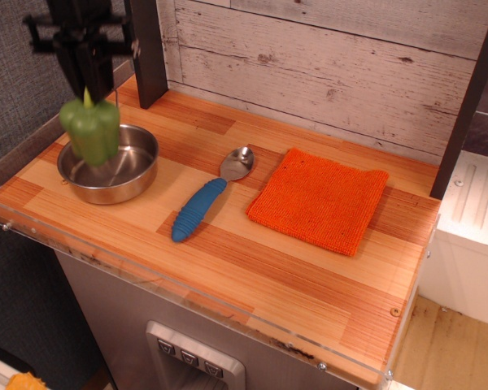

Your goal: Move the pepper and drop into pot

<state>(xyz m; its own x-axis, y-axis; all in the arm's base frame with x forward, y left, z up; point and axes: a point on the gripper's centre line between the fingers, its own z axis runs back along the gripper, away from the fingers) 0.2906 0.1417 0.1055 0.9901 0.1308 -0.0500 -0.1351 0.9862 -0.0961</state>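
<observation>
The glossy green pepper (91, 130) hangs by its light-green stem from my gripper (86, 88), which is shut on the stem. The pepper is held in the air over the left part of the shiny steel pot (124, 175), hiding the pot's back-left rim and handle. The pot sits at the left end of the wooden counter (309, 268). The gripper's black body reaches down from the top left of the view.
A spoon (205, 201) with a blue handle lies right of the pot. An orange cloth (319, 199) lies further right. A dark post (150, 50) stands at the back left, before a whitewashed plank wall. A clear plastic lip edges the counter's front.
</observation>
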